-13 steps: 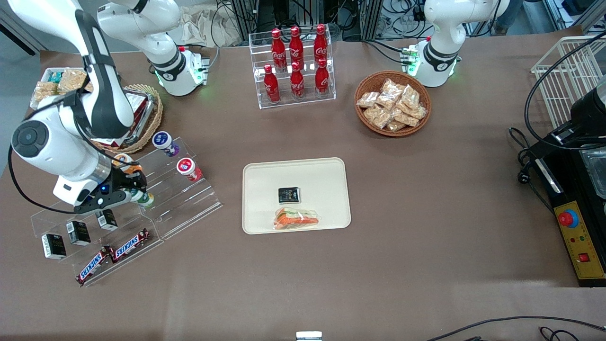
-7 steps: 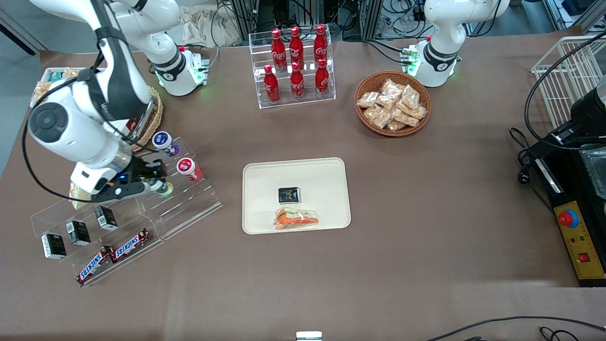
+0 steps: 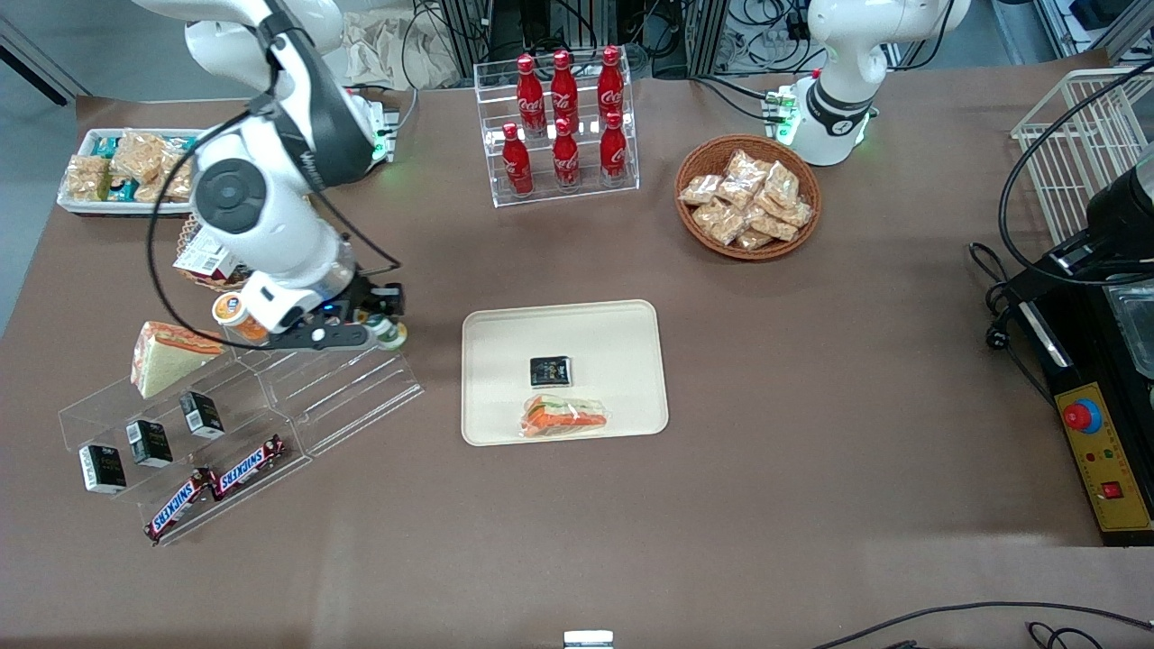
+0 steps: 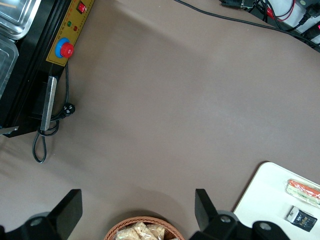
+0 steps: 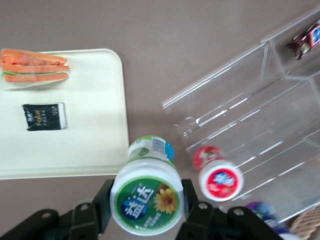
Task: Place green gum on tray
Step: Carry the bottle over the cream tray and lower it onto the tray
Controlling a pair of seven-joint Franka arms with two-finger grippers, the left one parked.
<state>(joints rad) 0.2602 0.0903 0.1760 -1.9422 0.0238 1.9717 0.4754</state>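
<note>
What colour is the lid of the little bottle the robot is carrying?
White with a green centre and a sunflower picture: the gum bottle, shut in the tool, shows best in the right wrist view.

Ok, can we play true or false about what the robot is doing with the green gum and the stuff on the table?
1. The gripper is shut on the green gum. True.
2. The green gum is already lying on the tray. False: it is held in the air beside the tray, over the edge of the clear display stand.
3. The tray has a small black packet and a wrapped sandwich on it. True.
4. The tray has nothing on it. False: those two things are on it.
5. The red-lidded bottle is in the gripper too. False: it stands on the stand, beside the gum.
</note>
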